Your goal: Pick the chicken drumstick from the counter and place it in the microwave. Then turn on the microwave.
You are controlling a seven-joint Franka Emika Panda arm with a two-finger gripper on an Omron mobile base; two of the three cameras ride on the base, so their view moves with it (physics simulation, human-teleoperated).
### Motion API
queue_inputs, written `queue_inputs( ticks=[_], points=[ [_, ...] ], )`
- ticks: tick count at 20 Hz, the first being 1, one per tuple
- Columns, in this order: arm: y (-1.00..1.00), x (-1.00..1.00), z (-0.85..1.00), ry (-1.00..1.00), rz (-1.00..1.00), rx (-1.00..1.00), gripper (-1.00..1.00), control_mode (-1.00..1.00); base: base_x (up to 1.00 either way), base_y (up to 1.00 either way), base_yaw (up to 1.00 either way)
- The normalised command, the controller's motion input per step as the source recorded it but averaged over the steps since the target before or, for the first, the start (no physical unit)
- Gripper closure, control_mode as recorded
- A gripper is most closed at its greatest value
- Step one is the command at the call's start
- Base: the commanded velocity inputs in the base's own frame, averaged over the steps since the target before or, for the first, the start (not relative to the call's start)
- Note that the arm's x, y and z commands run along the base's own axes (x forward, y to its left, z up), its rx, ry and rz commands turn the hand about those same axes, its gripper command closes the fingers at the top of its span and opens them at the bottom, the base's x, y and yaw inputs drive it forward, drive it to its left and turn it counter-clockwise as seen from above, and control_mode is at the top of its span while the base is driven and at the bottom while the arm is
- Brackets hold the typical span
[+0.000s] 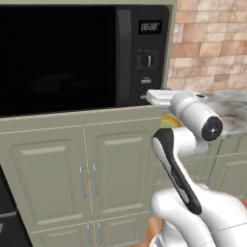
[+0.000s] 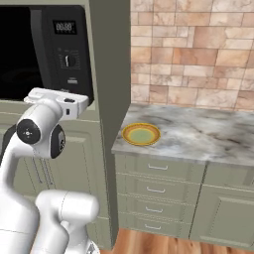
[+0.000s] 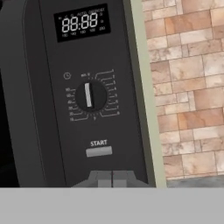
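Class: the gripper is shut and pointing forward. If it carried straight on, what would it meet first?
Probably the microwave control panel, near or just below the START button; the gripper points straight at it. Exact contact height is uncertain.

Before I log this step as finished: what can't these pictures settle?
- Drumstick: left base view, the microwave glass is too dark to see inside.
- Pincer contact with the START button: hand view, tips cut off by the bottom edge.
- Display labels: too small.
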Motion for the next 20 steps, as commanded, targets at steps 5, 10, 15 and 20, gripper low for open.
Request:
queue_inputs(
  ticks=[5, 10, 15, 20],
  points=[
    [0.00, 0.16, -0.01, 0.00, 0.03, 0.00, 1.00, -1.00, 0.00, 0.00, 0.00],
    [0.03, 0.15, -0.02, 0.00, 0.00, 0.00, 1.00, -1.00, 0.00, 0.00, 0.00],
    [0.09, 0.19, -0.03, 0.00, 0.00, 0.00, 1.00, -1.00, 0.00, 0.00, 0.00],
    [0.02, 0.19, -0.02, 0.00, 0.00, 0.00, 1.00, -1.00, 0.00, 0.00, 0.00]
  ],
)
